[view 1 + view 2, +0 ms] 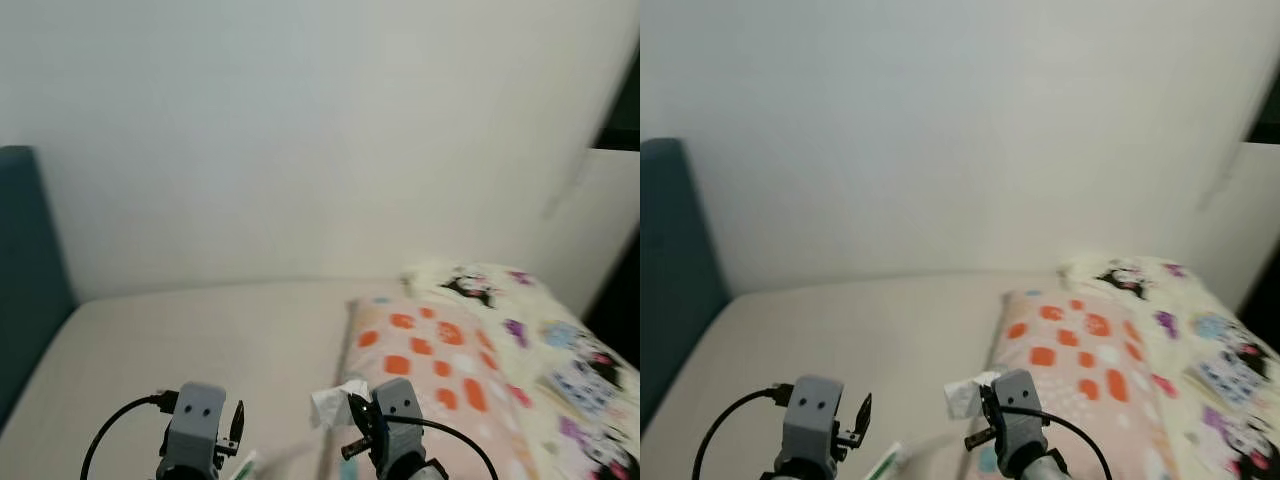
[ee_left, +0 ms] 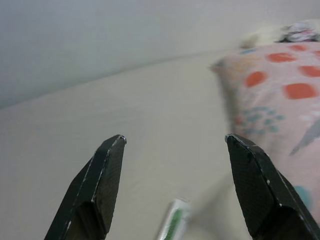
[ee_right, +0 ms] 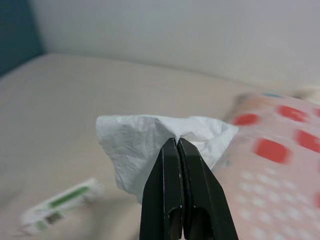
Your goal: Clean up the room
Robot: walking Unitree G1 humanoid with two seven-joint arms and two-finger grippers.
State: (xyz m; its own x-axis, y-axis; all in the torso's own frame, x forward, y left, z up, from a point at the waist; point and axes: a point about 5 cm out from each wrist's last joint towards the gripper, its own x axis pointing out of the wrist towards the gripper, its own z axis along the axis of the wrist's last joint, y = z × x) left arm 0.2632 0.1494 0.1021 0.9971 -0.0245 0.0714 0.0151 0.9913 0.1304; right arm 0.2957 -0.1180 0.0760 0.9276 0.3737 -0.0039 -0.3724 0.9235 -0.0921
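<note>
Head views first: the right gripper (image 1: 352, 425) has a crumpled tissue (image 1: 330, 403) pinched, held up over the bed (image 1: 200, 330) beside the spotted pillow (image 1: 430, 350). The left gripper (image 1: 232, 432) hangs next to it, with a small green-and-white tube (image 1: 885, 463) lying on the sheet below, label too blurry to read.

Left wrist view: fingers spread wide, nothing between them, tube just past them.

Right wrist view: fingers closed tight on the tissue.

Looks like trash pickup; next it needs a bin. Plain white wall (image 1: 320, 130), cartoon-print blanket (image 1: 560, 340) alongside.
</note>
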